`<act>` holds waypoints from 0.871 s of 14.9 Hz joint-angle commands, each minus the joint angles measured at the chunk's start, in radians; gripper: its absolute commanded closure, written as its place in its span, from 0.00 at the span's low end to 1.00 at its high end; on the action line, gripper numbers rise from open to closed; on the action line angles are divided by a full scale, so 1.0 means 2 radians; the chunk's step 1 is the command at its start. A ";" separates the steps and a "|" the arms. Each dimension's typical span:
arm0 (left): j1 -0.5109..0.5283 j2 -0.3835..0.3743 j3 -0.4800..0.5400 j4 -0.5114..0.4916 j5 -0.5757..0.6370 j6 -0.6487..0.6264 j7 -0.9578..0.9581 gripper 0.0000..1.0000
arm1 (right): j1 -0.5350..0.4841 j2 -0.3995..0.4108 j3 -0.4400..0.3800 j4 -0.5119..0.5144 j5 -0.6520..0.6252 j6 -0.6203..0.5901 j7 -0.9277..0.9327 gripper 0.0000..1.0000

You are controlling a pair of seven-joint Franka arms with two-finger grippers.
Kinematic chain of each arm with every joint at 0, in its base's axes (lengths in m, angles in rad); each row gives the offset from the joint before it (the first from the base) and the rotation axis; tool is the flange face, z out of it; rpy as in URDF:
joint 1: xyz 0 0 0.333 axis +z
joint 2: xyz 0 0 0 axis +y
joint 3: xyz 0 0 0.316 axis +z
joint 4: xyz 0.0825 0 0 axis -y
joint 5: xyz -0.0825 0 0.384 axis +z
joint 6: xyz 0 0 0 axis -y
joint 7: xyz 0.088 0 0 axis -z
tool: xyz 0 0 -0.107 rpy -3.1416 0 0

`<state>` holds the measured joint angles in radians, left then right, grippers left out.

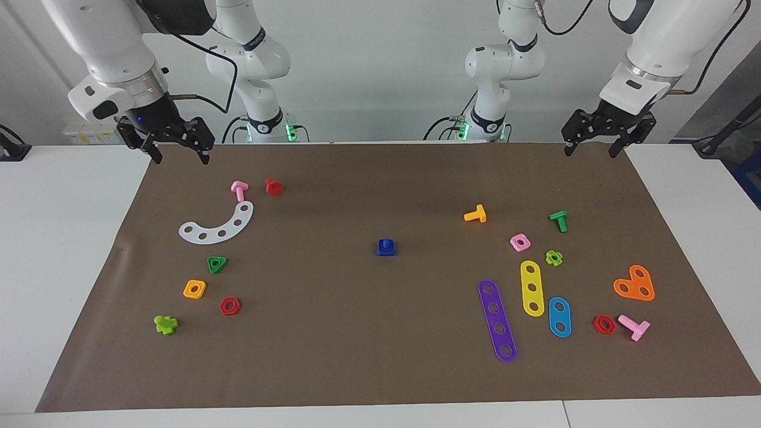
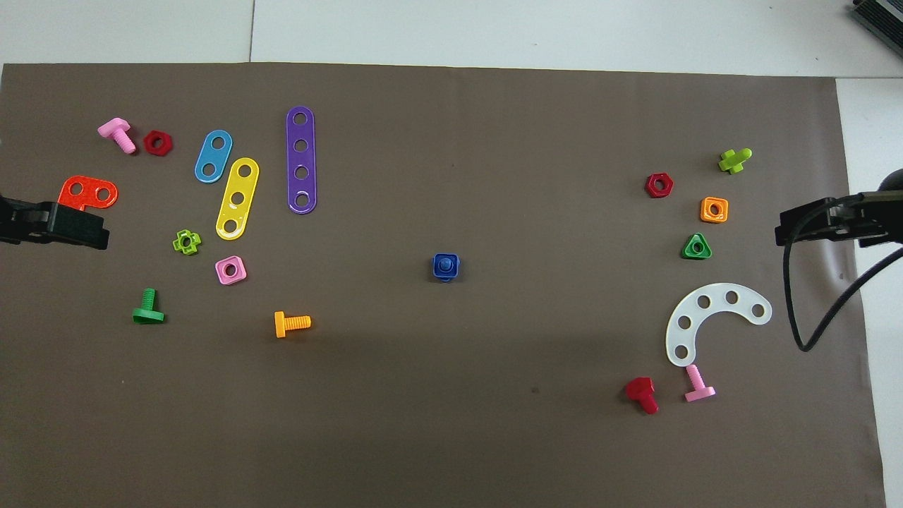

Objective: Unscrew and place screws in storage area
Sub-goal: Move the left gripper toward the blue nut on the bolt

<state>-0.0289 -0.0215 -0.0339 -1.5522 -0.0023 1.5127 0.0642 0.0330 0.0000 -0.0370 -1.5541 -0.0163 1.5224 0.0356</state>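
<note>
The screws show as one royal-blue bolt seated in its blue square nut (image 1: 386, 247), standing alone at the middle of the brown paper (image 2: 446, 267). The storage area is the bare paper among the loose parts toward the left arm's end (image 1: 594, 249) and toward the right arm's end (image 1: 172, 261). My left gripper (image 1: 591, 153) hangs open in the air over the paper's left end, holding nothing. My right gripper (image 1: 181, 159) hangs open over the opposite, right end, also holding nothing. Both are well apart from the blue bolt.
Toward the left arm's end lie an orange bolt (image 1: 475, 214), a green bolt (image 1: 559, 221), a pink square nut (image 1: 520, 242) and purple (image 1: 497, 320), yellow (image 1: 532, 288) and blue strips (image 1: 559, 317). Toward the right arm's end lie a white curved strip (image 1: 217, 226) and several nuts.
</note>
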 commanded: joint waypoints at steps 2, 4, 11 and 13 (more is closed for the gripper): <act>0.008 -0.024 -0.005 -0.031 0.007 -0.019 0.004 0.00 | -0.002 -0.003 0.000 -0.003 0.003 -0.006 -0.013 0.00; 0.008 -0.025 -0.005 -0.031 0.007 -0.020 0.003 0.00 | -0.002 -0.003 0.000 -0.004 0.003 -0.006 -0.013 0.00; -0.026 -0.026 -0.008 -0.048 0.007 0.029 -0.001 0.05 | -0.002 -0.003 0.000 -0.004 0.003 -0.006 -0.013 0.00; -0.036 -0.023 -0.012 -0.050 0.007 0.047 -0.006 0.05 | -0.002 -0.003 0.000 -0.004 0.003 -0.006 -0.014 0.00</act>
<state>-0.0675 -0.0431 -0.0600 -1.6083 -0.0023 1.5552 0.0623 0.0330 0.0000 -0.0370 -1.5541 -0.0163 1.5224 0.0356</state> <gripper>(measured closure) 0.044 0.000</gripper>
